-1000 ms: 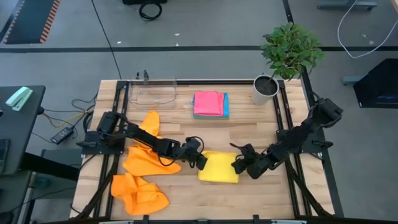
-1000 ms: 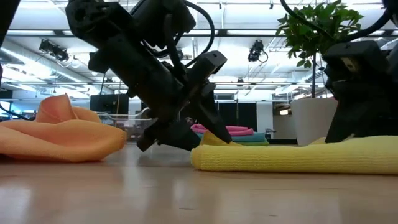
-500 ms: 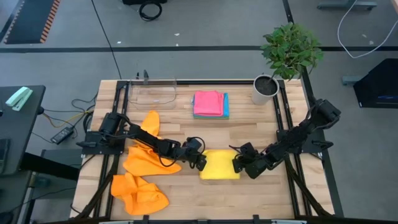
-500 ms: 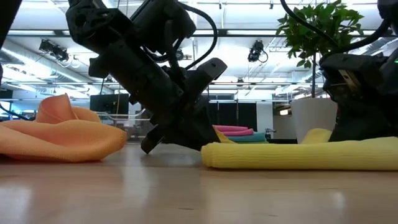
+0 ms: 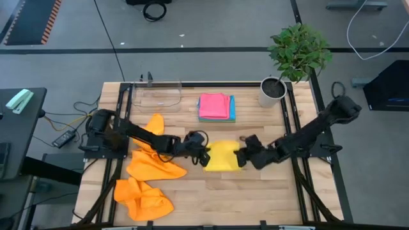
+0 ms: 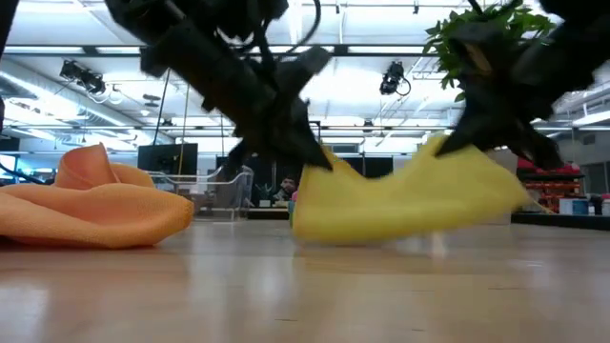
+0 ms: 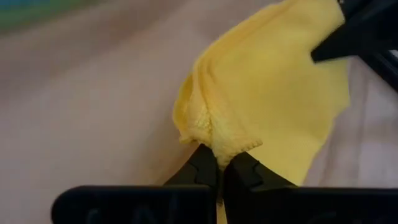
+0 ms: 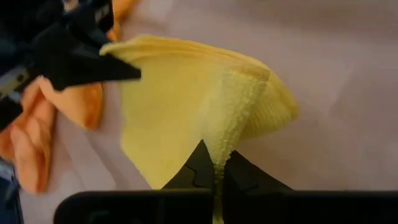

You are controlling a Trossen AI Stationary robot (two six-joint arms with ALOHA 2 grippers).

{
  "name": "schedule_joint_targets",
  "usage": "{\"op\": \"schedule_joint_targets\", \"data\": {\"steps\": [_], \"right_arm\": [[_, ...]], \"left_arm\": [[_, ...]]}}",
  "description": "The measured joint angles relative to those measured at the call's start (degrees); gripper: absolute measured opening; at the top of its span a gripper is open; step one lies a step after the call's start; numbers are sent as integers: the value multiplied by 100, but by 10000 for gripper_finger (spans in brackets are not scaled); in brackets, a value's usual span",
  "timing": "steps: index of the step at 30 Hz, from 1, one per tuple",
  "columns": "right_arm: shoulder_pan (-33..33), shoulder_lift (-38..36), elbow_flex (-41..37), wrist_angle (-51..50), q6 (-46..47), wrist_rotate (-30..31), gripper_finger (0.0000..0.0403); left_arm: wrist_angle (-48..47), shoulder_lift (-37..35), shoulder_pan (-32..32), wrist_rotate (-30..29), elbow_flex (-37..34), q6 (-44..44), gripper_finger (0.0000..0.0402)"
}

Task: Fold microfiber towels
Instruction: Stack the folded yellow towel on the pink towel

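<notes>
1. High view: the yellow towel (image 5: 222, 156) lies near the middle of the table (image 5: 255, 198), stretched between the two arms; the left gripper (image 5: 203, 156) meets its left edge and the right gripper (image 5: 243, 156) its right edge.
2. Left wrist view: the left gripper's fingers (image 7: 205, 165) are pressed together on a bunched corner of the yellow towel (image 7: 273, 93); right wrist view: the right gripper's fingers (image 8: 202, 165) pinch a folded edge of the same towel (image 8: 186, 99) in the same way.
3. Low view: the yellow towel (image 6: 400, 195) hangs lifted at both ends, its underside sagging close to the tabletop; whether it touches the wood is not clear.
4. Two orange towels lie crumpled at the left side of the table, one (image 5: 150, 156) beside the left arm, the other (image 5: 142, 199) nearer the front edge.
5. A pink towel (image 5: 214, 105) sits folded on a blue one (image 5: 233, 110) at the back of the table, between a clear tray (image 5: 156, 94) and a potted plant (image 5: 297, 54).
</notes>
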Motion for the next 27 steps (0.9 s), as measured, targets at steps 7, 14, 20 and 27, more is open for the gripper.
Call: {"op": "schedule_joint_targets", "data": {"steps": [7, 14, 20, 27], "right_arm": [[-1120, -977, 78, -15, -1320, -178, 6], [-2752, -1349, 272, -122, -2568, -1102, 5], [-4028, -966, 597, -86, -3096, -1833, 5], [-4942, -187, 1071, 68, -3289, -2442, 5]], "left_arm": [[-318, -894, 508, -299, 21, 568, 10], [-649, -1305, 1522, -244, 24, 723, 10], [-664, -1332, 2603, 698, 26, 1295, 10], [-500, -1313, 3706, 1821, 30, 1911, 10]]}}
